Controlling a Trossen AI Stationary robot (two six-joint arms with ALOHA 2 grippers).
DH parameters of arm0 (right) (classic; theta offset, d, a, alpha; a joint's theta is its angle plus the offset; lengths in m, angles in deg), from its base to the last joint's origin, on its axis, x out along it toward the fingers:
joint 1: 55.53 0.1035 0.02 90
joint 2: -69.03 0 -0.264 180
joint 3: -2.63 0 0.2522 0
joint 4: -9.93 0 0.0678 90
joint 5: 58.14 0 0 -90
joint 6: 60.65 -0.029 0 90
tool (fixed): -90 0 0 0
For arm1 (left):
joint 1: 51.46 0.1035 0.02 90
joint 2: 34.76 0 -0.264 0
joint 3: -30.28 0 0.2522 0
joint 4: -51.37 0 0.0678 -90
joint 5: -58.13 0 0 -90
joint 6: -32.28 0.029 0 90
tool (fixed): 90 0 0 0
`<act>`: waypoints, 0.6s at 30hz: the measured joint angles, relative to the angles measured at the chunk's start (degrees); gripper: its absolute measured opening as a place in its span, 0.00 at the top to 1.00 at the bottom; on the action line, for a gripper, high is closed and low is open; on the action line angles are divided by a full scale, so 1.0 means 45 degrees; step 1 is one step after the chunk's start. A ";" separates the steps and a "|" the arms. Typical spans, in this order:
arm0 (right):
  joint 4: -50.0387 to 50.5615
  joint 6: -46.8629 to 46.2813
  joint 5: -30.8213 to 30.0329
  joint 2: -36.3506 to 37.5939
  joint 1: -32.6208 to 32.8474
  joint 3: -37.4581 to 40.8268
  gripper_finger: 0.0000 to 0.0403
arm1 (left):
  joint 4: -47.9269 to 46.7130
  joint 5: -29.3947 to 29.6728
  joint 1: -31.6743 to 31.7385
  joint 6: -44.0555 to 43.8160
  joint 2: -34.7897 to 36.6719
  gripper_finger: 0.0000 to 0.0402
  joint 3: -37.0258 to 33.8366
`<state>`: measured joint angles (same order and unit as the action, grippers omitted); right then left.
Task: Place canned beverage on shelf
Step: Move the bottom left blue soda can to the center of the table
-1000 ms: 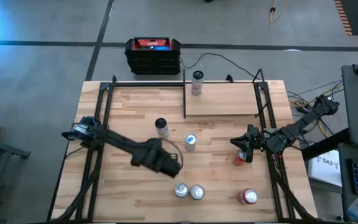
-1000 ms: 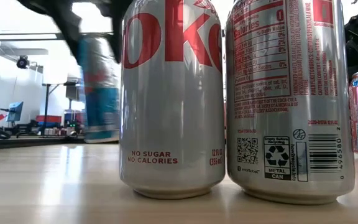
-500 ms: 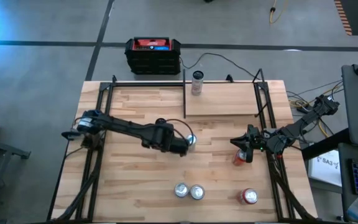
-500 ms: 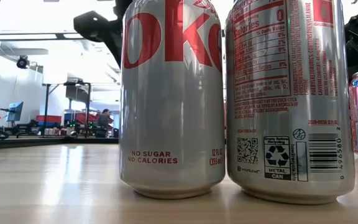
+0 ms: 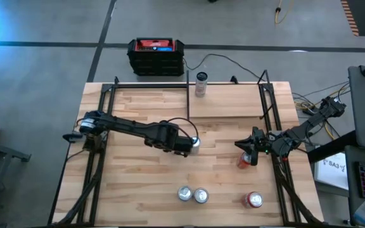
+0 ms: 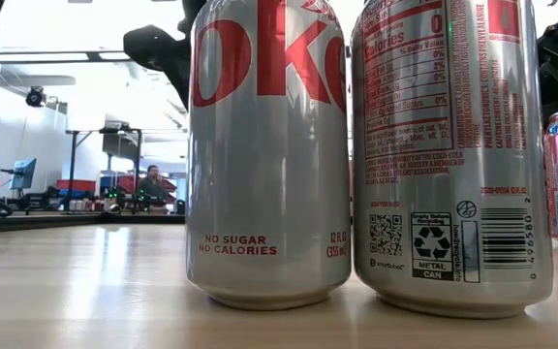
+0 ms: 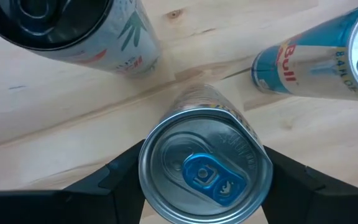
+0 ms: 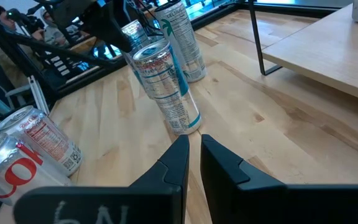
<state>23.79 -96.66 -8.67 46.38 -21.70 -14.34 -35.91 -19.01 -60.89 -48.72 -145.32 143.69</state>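
Worktop of butcher-block wood fills my high view, framed by black rods. I use the shelf as my landmark: a small light wood board edged by thin black rods, at the far edge of the worktop. One slim can already stands upright on the shelf at its far left corner.

Left arm reaches from the worktop's left edge toward the middle, on the near side of the shelf. I read the left gripper as clamped on the blue-tab can: in the left wrist view its jaws sit against both sides of that can, just below the rim. The right wrist view shows this can upright, its base at the wood. A white leaf-print can stands just beside it on the shelf's side, and a second blue can shows next to it in the left wrist view.

Right arm waits at the worktop's right edge, nearer me than the shelf. The right gripper has its jaws pressed together with nothing between them.

Well away from the shelf, near the front edge, two silver Diet Coke cans stand touching. A red can stands to their right.
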 joint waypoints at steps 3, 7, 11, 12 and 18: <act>0.0003 0.0000 0.0000 0.0000 -0.0001 -0.0001 0.93 | 0.0004 0.0000 0.0048 0.0355 0.0000 0.43 -0.0089; 0.0001 0.0000 0.0005 0.0000 0.0003 -0.0003 0.93 | 0.0029 0.0004 0.0100 0.0705 -0.0010 0.43 -0.0197; 0.0003 0.0000 0.0000 0.0000 0.0003 -0.0003 0.93 | 0.0161 0.0000 0.0110 0.1212 -0.0010 0.43 -0.0263; -0.0001 -0.0005 0.0001 0.0000 -0.0001 0.0001 0.93 | 0.0163 -0.0006 0.0115 0.1267 -0.0010 0.43 -0.0294; 0.0002 0.0000 0.0001 0.0000 -0.0001 -0.0003 0.93 | 0.0195 -0.0259 0.0144 0.1699 -0.0015 0.42 -0.0402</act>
<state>23.80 -96.66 -8.67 46.38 -21.70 -14.35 -35.03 -20.18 -60.24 -41.07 -145.39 141.88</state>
